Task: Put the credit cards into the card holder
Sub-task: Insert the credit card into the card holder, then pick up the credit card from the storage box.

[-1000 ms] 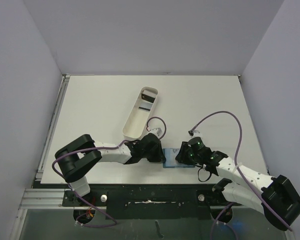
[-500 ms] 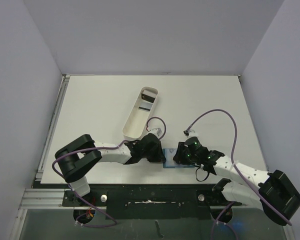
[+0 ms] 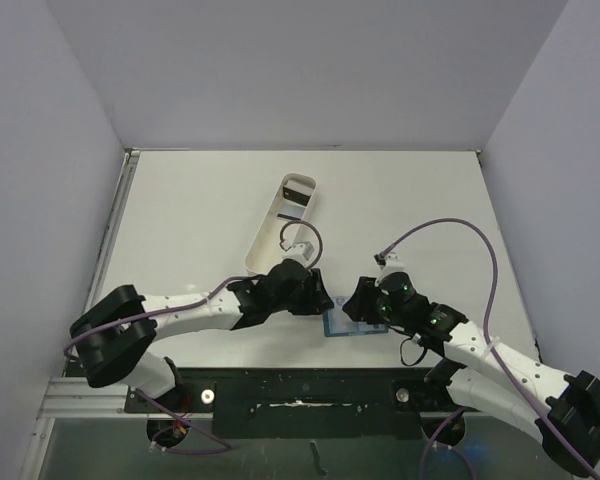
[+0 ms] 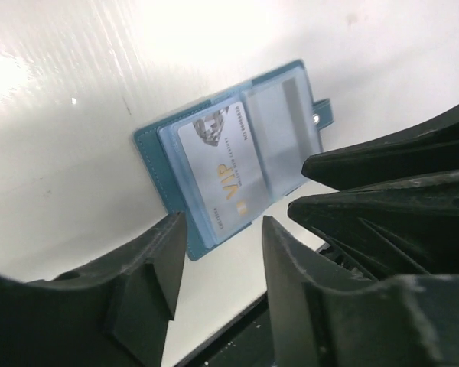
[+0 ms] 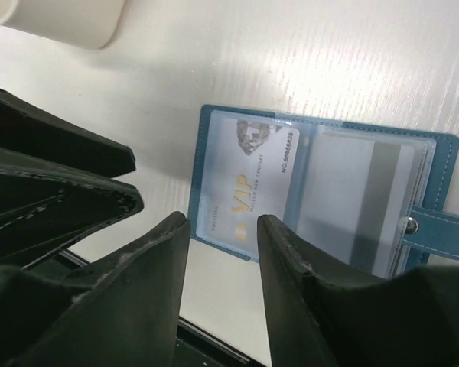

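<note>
White tabletop between pale walls is where I work. My left pincer stands with a moderate gap and nothing between its fingers, low over one edge of the card holder. My right pincer is the same: fingers apart, nothing gripped, just above the holder from the other side. Both pincers face each other closely. The holder lies open and flat between them, close to the near edge of the table. One pale grey credit card with gold letters VIP sits inside the clear pocket on the half away from the snap tab. Farther and to the left lies a long white tray, with a dark piece at its far end that I cannot identify.
</note>
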### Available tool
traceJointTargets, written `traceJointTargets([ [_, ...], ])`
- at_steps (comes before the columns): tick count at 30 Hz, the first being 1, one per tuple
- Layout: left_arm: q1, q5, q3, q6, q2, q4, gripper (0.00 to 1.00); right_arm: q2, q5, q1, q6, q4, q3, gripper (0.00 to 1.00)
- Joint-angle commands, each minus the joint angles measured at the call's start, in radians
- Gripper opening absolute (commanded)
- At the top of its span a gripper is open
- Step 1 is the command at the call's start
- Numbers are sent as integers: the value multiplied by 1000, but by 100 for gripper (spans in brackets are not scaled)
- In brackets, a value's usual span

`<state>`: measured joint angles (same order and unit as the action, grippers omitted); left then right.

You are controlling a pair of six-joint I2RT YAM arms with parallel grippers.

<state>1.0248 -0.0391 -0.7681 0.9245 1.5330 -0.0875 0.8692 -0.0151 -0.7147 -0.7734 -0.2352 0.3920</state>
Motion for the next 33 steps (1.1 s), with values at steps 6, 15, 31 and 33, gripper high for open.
traceJointTargets([
  [6, -142, -166, -118, -55, -239, 224, 70, -70, -90, -5, 21, -129, 179, 54],
  [15, -505, -124, -186, -71, -265, 219, 71, -61, -115, -6, 51, -120, 277, 77],
  [31, -577, -143, -516, 236, 206, 50, 52, -49, -91, -7, 150, -166, 352, 76],
  [33, -563, -166, -566, 241, 278, 46, 52, -55, -82, -6, 161, -160, 356, 76],
])
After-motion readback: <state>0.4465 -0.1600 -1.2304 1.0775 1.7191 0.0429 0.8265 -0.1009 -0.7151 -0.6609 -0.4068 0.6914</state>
